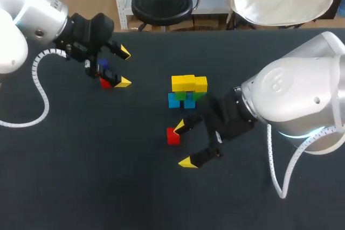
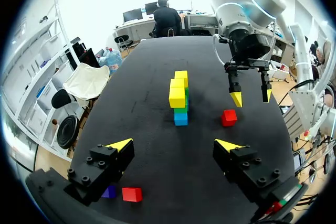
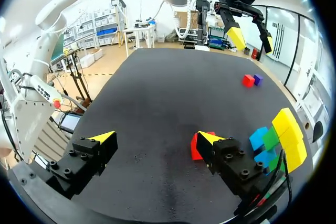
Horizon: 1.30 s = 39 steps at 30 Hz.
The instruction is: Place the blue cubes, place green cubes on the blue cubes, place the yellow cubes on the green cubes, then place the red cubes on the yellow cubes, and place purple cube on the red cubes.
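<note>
In the middle of the table stands a stack: blue cubes (image 1: pixel 180 101) at the bottom, green cubes (image 1: pixel 190 96) on them, yellow cubes (image 1: pixel 188 83) on top. A red cube (image 1: pixel 173 135) lies in front of the stack, right by one fingertip of my open right gripper (image 1: pixel 183 145); in the right wrist view this red cube (image 3: pixel 195 147) is partly hidden behind that finger. My left gripper (image 1: pixel 124 67) stands open at the far left over a second red cube (image 1: pixel 106 83). In the left wrist view that red cube (image 2: pixel 132 194) and a purple cube (image 2: pixel 109 192) lie under its finger.
The dark table (image 1: pixel 81 176) has free room at the front left and back right. From the left wrist view the right gripper (image 2: pixel 252 97) hangs beyond the stack (image 2: pixel 179 98), above the red cube (image 2: pixel 229 117).
</note>
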Each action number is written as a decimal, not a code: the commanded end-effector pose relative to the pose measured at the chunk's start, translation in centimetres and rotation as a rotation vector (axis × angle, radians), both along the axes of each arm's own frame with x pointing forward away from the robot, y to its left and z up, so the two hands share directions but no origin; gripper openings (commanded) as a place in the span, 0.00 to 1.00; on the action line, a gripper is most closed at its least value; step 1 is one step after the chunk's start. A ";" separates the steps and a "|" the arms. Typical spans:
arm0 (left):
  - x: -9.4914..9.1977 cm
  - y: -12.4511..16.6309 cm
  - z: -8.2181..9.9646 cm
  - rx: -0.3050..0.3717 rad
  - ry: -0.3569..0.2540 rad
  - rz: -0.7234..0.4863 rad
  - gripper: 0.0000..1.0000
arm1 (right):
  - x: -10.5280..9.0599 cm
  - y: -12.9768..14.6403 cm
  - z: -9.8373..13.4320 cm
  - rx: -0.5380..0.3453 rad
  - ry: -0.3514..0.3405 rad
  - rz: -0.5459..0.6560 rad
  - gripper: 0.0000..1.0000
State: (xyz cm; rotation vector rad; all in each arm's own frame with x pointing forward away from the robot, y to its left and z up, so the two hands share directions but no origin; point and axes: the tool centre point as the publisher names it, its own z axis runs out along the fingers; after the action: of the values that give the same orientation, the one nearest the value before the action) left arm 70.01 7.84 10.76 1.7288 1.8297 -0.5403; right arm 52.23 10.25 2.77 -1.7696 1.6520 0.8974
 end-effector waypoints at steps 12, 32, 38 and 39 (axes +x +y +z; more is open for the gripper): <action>0.0 0.0 0.0 0.001 -0.001 0.000 1.00 | 0.8 0.1 0.2 -0.028 -0.029 -0.008 1.00; 0.0 0.0 0.0 0.001 -0.001 0.000 1.00 | 3.9 0.4 -1.2 -0.090 -0.024 0.029 1.00; 0.0 0.0 0.0 0.001 -0.001 0.000 1.00 | 4.2 0.5 -1.9 -0.084 -0.013 0.032 1.00; 0.0 0.0 0.0 0.001 -0.001 0.000 1.00 | 4.2 0.5 -2.0 -0.081 -0.011 0.032 1.00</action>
State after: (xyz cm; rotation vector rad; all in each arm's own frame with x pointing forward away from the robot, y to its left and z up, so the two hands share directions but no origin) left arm 70.01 7.84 10.76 1.7288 1.8297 -0.5403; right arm 56.01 10.57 1.16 -1.8573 1.6855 0.8301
